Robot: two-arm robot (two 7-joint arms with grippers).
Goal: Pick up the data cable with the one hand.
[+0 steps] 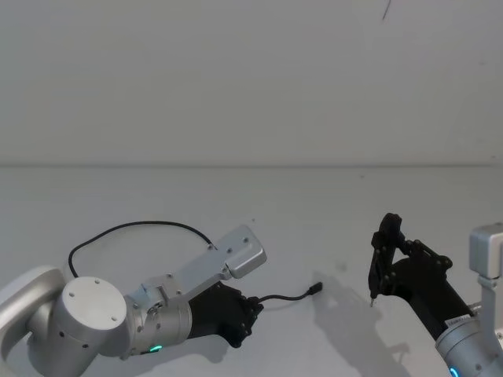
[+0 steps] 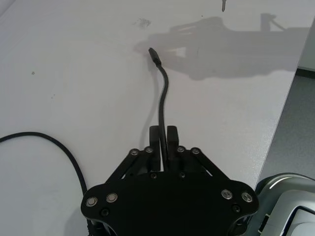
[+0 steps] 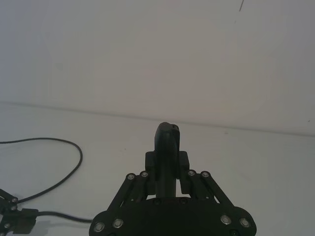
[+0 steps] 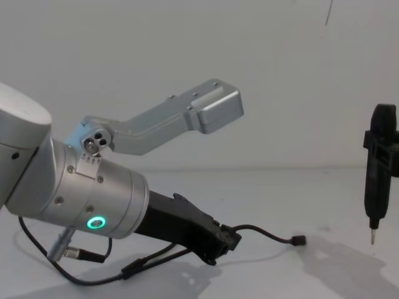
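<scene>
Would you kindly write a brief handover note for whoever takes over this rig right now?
Left gripper: low at the table, shut on the data cable, a little behind one plug.
Right gripper: raised at the right, idle, shut on a black pen-like tool.
The cable's loop lies on the table.
Done: the grasp. Left: lifting the cable clear.

Black data cable (image 2: 164, 93); black left pincer (image 2: 164, 132); table (image 2: 74, 49) white, poss. grey.
</scene>
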